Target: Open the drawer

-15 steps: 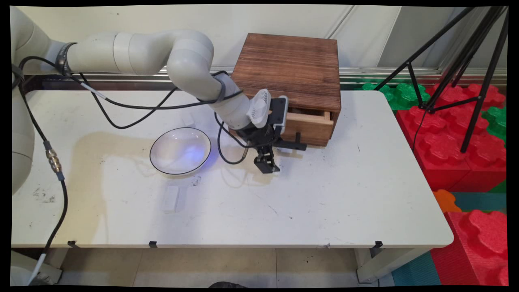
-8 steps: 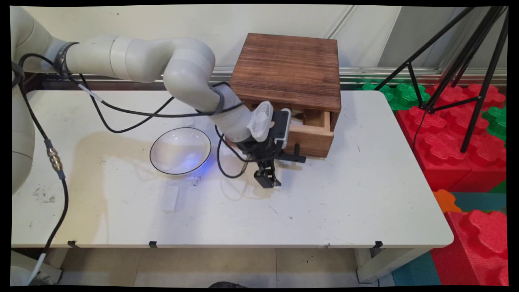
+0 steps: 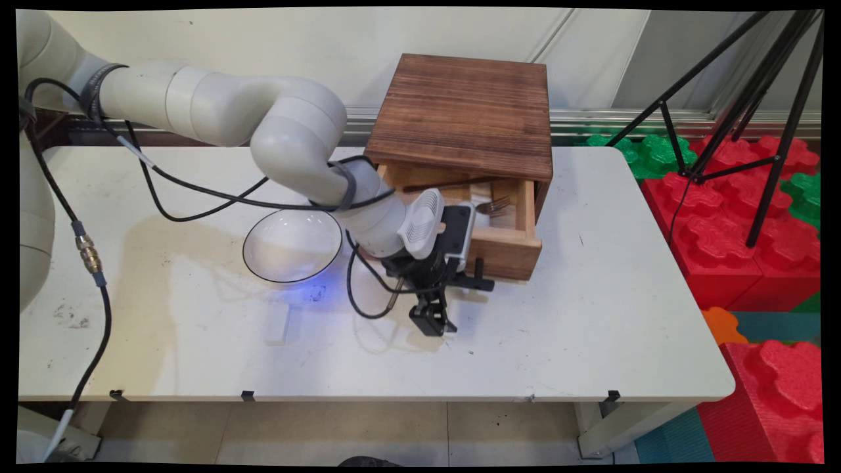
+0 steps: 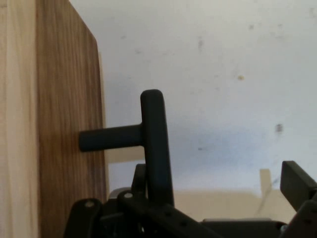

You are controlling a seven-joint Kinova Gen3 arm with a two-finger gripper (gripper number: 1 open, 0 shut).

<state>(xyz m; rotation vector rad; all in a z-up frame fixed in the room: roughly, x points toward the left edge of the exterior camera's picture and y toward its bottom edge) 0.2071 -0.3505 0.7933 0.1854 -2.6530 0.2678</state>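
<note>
With no lettering legible, the open jaws (image 3: 439, 314) have one finger hooked behind the drawer (image 3: 502, 246) handle (image 4: 151, 141).

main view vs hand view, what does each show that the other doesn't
Only the main view shows the wooden box with its drawer pulled out, a fork lying inside, the glass bowl to the arm's side, a small white block on the table, and the tripod and foam blocks beyond.

Only the hand view shows the handle's stem entering the drawer front, seen close up.

Both show the black drawer handle and the gripper beside it.
</note>
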